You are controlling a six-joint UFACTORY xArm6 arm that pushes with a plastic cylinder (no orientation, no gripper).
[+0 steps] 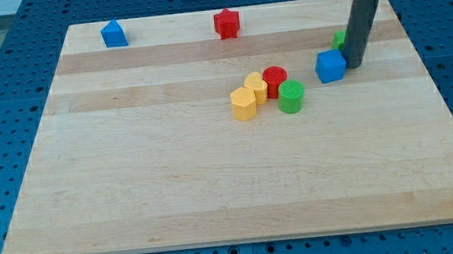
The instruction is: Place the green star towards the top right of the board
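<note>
my tip (354, 65) sits right beside the blue block (330, 66), with the green star (340, 39) peeking out just behind it (mostly hidden), already near the top right, so a small push should do.

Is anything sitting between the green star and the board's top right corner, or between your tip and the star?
Nothing visible blocks it. The green star peeks out just left of my rod, right beside my tip, with no block between them. The blue cube sits below the star, off the route; only bare board leads to the top right.
</note>
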